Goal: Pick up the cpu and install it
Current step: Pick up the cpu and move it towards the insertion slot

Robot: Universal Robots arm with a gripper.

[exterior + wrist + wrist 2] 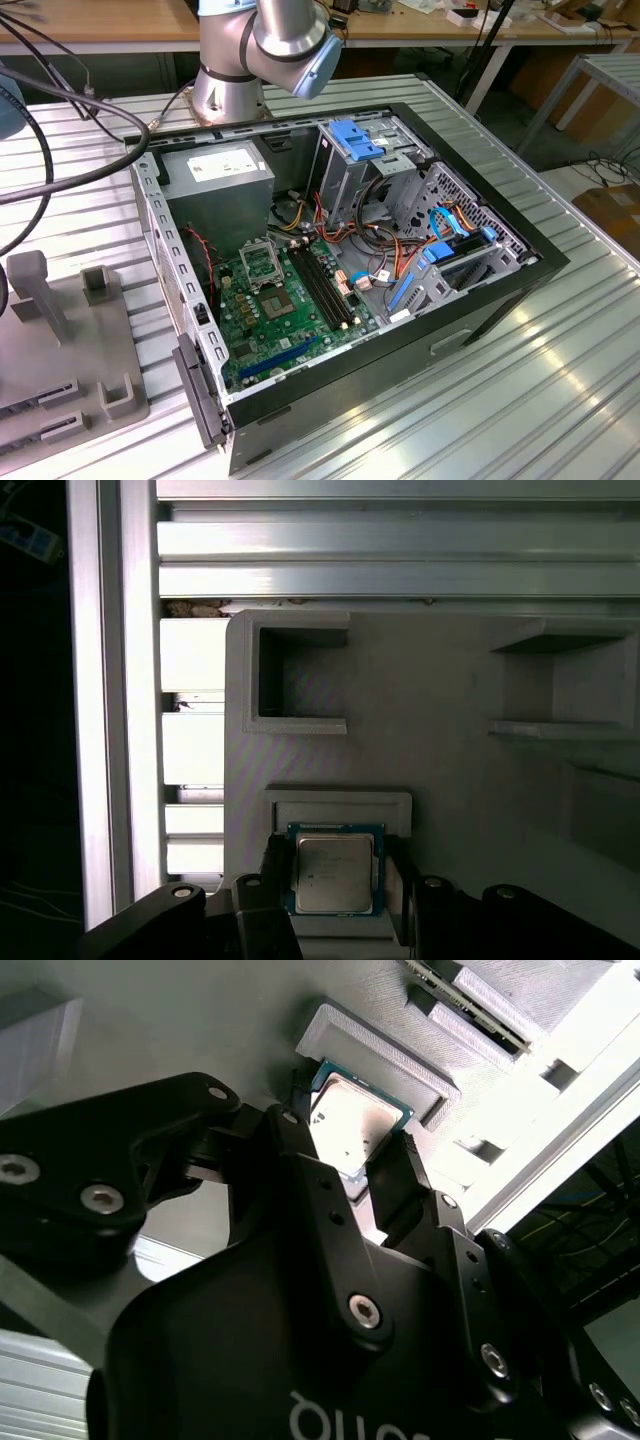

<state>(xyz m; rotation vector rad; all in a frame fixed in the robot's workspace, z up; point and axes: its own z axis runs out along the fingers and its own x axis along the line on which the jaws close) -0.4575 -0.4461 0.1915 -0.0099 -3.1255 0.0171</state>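
The cpu point(335, 872), a small silver square with a thin green rim, lies in a shallow pocket of a grey holder block point(430, 730). In the second wrist view the cpu point(357, 1118) shows tilted, against the pocket's raised lip. My gripper point(336, 880) straddles it, one black finger point(277, 865) pressed to each of two opposite sides, so it is shut on the chip. The same grip shows in the second wrist view, gripper point(350, 1145). In the exterior view the motherboard's square metal socket frame point(262, 265) sits inside the open computer case point(500, 290).
The grey holder block point(60, 340) with upright posts stands at the exterior view's left on the ribbed metal table point(520, 400). Black cables point(40, 150) hang over that side. The arm's base point(230, 90) stands behind the case. Drive cages and wiring crowd the case's far side.
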